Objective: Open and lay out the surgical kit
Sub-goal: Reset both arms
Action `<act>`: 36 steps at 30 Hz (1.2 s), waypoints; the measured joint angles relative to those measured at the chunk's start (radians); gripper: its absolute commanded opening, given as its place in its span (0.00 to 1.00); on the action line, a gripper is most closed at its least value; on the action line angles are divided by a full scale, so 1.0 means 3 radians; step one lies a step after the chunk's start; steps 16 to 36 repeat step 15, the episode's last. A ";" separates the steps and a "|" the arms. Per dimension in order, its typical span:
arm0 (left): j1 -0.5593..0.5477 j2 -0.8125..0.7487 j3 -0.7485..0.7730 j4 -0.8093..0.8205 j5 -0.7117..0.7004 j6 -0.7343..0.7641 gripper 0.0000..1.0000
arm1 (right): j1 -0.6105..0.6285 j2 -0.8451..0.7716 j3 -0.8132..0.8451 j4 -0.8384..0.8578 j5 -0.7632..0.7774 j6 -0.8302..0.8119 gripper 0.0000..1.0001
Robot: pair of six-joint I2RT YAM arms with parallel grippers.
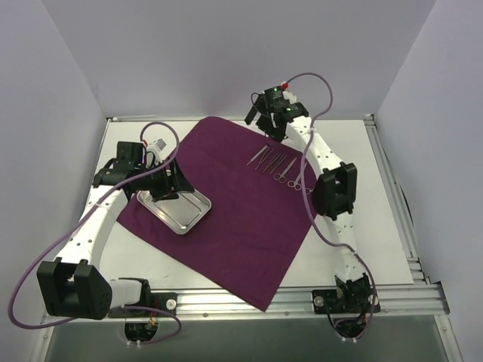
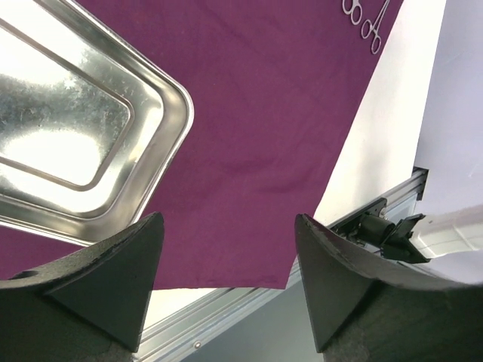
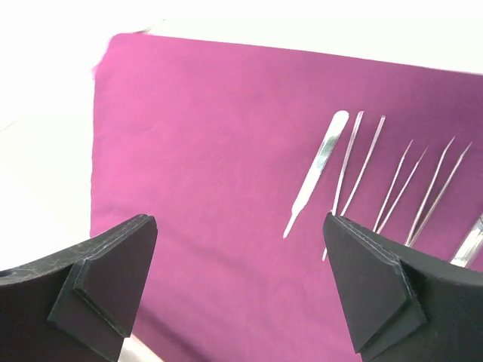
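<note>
- Left end effector [image 2: 226, 256]: jaws apart, empty; tray [image 2: 177, 113] just beside it, on cloth [image 2: 264, 113].
- Right end effector [image 3: 240, 241]: jaws apart, empty; instruments [image 3: 362, 166] in a row near it, on cloth.

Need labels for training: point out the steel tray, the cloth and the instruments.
steel tray [image 1: 175, 211], top view, its bare floor.
cloth [image 1: 234, 226], top view, its open middle.
instruments [image 3: 315, 174], right wrist view, leftmost one's shaft.

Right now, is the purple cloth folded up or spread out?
Spread out. The cloth lies flat as one sheet, corners showing, with the steel tray and a row of instruments resting on it.
</note>
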 measured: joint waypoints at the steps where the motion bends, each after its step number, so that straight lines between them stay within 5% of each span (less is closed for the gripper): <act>1: 0.0003 0.0000 0.0000 0.0018 0.0008 -0.0015 0.94 | 0.0000 -0.0170 -0.0158 0.0066 -0.0052 -0.0080 1.00; 8: 0.0031 -0.0065 -0.0184 0.0287 0.0137 -0.0220 0.94 | 0.0053 -0.1551 -0.1756 0.0587 -0.0254 -0.0642 1.00; 15: 0.0055 -0.0397 -0.0930 0.1221 0.0579 -0.0791 0.94 | 0.0249 -0.3213 -0.4110 0.1685 -0.0512 -0.0816 1.00; 36: 0.0055 -0.0397 -0.0930 0.1221 0.0579 -0.0791 0.94 | 0.0249 -0.3213 -0.4110 0.1685 -0.0512 -0.0816 1.00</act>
